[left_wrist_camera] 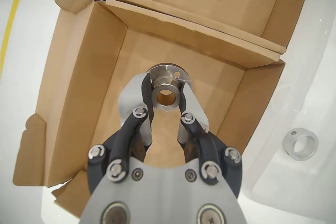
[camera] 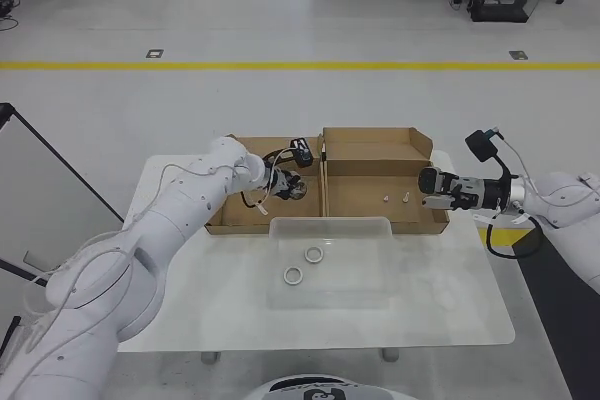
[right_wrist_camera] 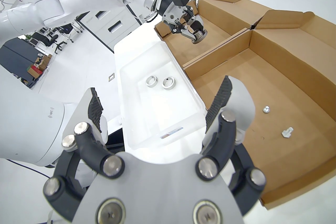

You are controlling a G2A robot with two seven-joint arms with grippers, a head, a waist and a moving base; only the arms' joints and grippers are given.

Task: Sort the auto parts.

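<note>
My left gripper (left_wrist_camera: 164, 93) is shut on a metal flanged bushing (left_wrist_camera: 166, 96), held above the floor of the left cardboard box (camera: 242, 215); the same gripper (right_wrist_camera: 195, 34) and bushing (right_wrist_camera: 200, 36) appear across the table in the right wrist view. My right gripper (right_wrist_camera: 160, 101) is open with nothing between its fingers, hanging by the right edge of the right cardboard box (camera: 435, 215). Two small bolts (right_wrist_camera: 266, 109) (right_wrist_camera: 287, 132) lie on that box's floor. Two metal ring collars (camera: 313, 254) (camera: 293, 276) rest in the clear plastic tray (camera: 375, 285).
The two open cardboard boxes stand side by side at the table's back, flaps raised. The tray sits right in front of them. The white table (camera: 450, 310) has bare surface to the tray's right and left. One collar (left_wrist_camera: 300, 143) lies near the left box's wall.
</note>
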